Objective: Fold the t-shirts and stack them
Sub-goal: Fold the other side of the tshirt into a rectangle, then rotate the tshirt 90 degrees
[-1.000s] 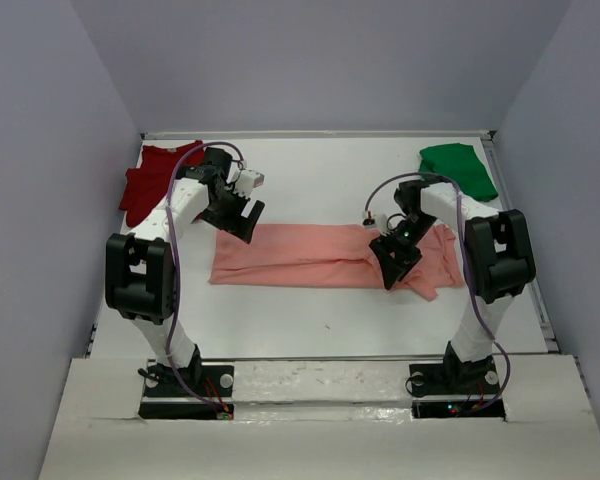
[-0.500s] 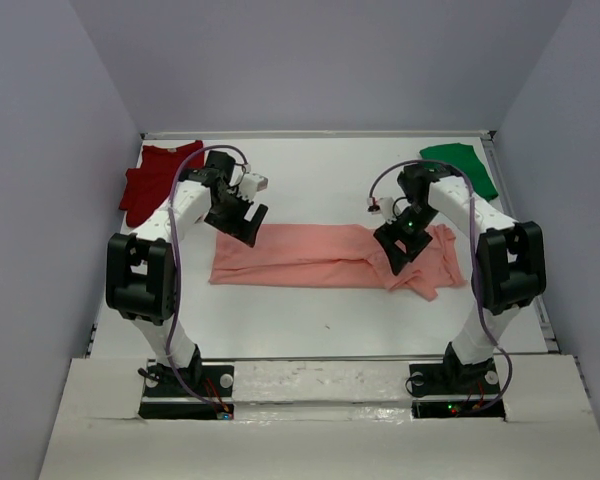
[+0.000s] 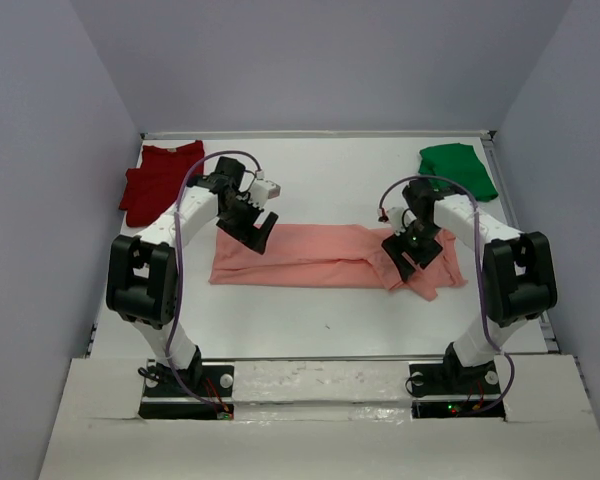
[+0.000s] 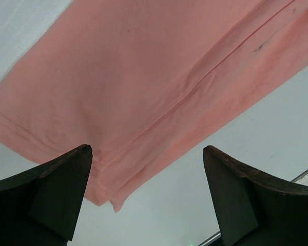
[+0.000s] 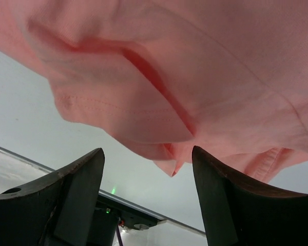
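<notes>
A salmon-pink t-shirt (image 3: 310, 256) lies on the white table as a long strip folded lengthwise, rumpled at its right end. My left gripper (image 3: 259, 233) hovers open over the strip's upper left part. In the left wrist view the pink cloth (image 4: 143, 77) and its corner lie below the left gripper (image 4: 148, 149), which holds nothing. My right gripper (image 3: 407, 259) hangs open over the rumpled right end. The folds of the pink cloth (image 5: 195, 77) lie just beyond the right gripper (image 5: 147, 150), also holding nothing. A dark red t-shirt (image 3: 158, 180) lies at the back left. A green t-shirt (image 3: 458, 168) lies at the back right.
The white table (image 3: 320, 320) is bounded by grey walls at left, right and back. A metal rail (image 3: 320, 357) runs along its near edge by the arm bases. Purple cables loop over both arms.
My left gripper has moved right and nearer, onto the pink shirt's upper left part. My right gripper has shifted slightly right over the rumpled end. Both have stayed open.
</notes>
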Available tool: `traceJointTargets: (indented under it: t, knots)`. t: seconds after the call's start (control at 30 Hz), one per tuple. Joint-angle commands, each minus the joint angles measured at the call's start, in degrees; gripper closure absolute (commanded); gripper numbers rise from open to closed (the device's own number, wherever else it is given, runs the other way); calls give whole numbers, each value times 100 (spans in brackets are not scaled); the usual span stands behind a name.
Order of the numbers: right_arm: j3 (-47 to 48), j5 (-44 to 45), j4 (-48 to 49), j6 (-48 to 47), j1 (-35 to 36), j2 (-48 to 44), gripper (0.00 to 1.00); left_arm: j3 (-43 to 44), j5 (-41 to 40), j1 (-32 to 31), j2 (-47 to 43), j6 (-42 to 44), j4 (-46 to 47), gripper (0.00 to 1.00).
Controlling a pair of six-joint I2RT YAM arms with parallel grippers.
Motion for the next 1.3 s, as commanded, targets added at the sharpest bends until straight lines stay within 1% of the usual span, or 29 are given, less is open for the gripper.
traceJointTargets:
  t: [0.0, 0.13, 0.27, 0.4, 0.53, 0.6, 0.73, 0.93, 1.07, 1.2, 1.27]
  knots:
    - [130, 126, 501, 148, -34, 107, 26, -69, 133, -120, -227, 62, 201, 1]
    - [604, 38, 308, 113, -34, 72, 26, -131, 89, -146, 88, 150, 254, 1]
    - [1009, 213, 158, 60, -95, 72, 25, 18, 54, -172, 520, 220, 104, 1]
    - [1238, 301, 167, 156, -332, 142, 24, 132, -296, -181, 888, 238, 43, 1]
    - [1064, 398, 307, 218, -333, 230, 24, 194, -438, -199, 1135, 264, -97, 1]
    - [958, 285, 378, 245, -385, 317, 24, 230, -543, -199, 1215, 247, -115, 1]
    - [782, 39, 667, 306, -385, 773, 24, 195, -658, -190, 1276, 238, -63, 1]
    - [1150, -445, 651, 385, -385, 1486, 24, 10, -991, -190, 1268, 176, -36, 1]
    - [1572, -814, 449, 368, -385, 1838, 23, -166, -1202, -190, 1268, 124, -27, 1]
    - [2143, -841, 281, 333, -385, 2198, 23, -184, -1361, -199, 1276, 106, -159, 1]
    - [2608, -841, 159, 324, -385, 2453, 23, -131, -1431, -199, 1259, 123, -299, 1]
